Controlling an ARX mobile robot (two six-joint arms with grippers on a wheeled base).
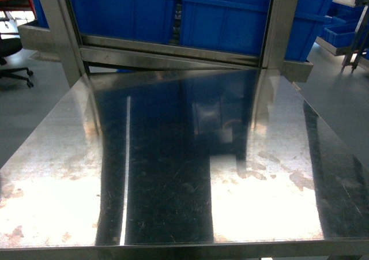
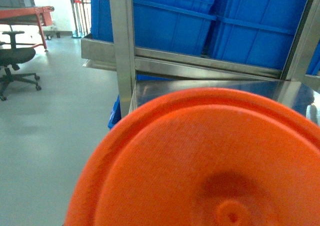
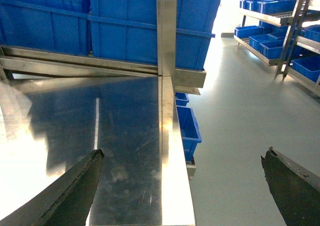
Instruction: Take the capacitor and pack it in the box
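Observation:
My left gripper holds the capacitor; the box doesn't show in any view. My right gripper is open in the right wrist view. Its two dark fingers stand wide apart with nothing between them, straddling the right edge of the steel table. The large orange round capacitor fills the lower part of the left wrist view and hides the left gripper's jaws. In the head view the table lies bare and neither gripper shows.
Big blue bins sit on a steel rack behind the table, between upright steel posts. Small blue bins hang under the table's right side. Shelves with blue bins stand far right. An office chair is on the floor at left.

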